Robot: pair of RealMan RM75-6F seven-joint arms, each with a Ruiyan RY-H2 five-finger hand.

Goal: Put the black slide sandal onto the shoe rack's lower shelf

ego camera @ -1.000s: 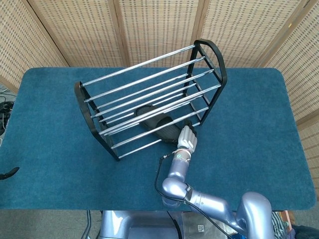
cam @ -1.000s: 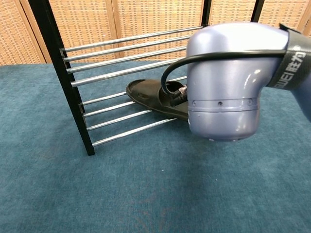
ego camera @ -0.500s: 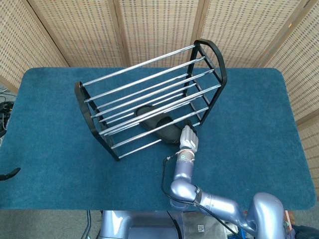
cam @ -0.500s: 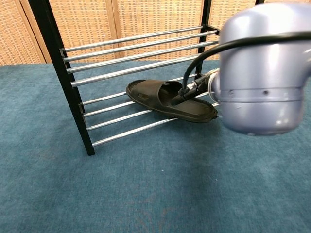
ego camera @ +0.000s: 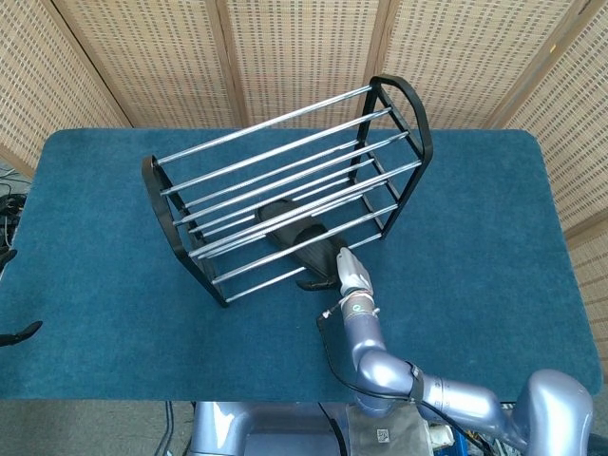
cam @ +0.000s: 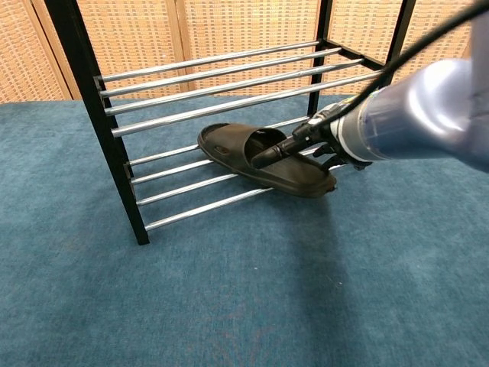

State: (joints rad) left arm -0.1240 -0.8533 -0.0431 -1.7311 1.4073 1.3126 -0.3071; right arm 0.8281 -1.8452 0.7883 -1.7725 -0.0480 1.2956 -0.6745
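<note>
The black slide sandal (ego camera: 316, 256) (cam: 263, 157) lies across the lower bars (cam: 195, 208) of the black and chrome shoe rack (ego camera: 419, 125) (cam: 98, 126), toe pointing inward and heel hanging over the front bar. My right hand (ego camera: 350, 274) (cam: 333, 142) is at the sandal's heel end, on its right side, and its fingers are spread at the heel edge. A black finger of that hand hides part of the footbed in the chest view. My left hand shows only its fingertips, at the left edge of the head view.
The rack stands at an angle on a blue carpeted table (ego camera: 114, 285), with its upper shelf bars (ego camera: 285, 152) directly above the sandal. Wicker screens (ego camera: 304, 47) close off the back. My right forearm (ego camera: 399, 370) reaches in from the front edge.
My right arm has swung to the right, out of the chest camera's way, and the hand has turned edge-on. The sandal's heel has shifted slightly toward the front left.
</note>
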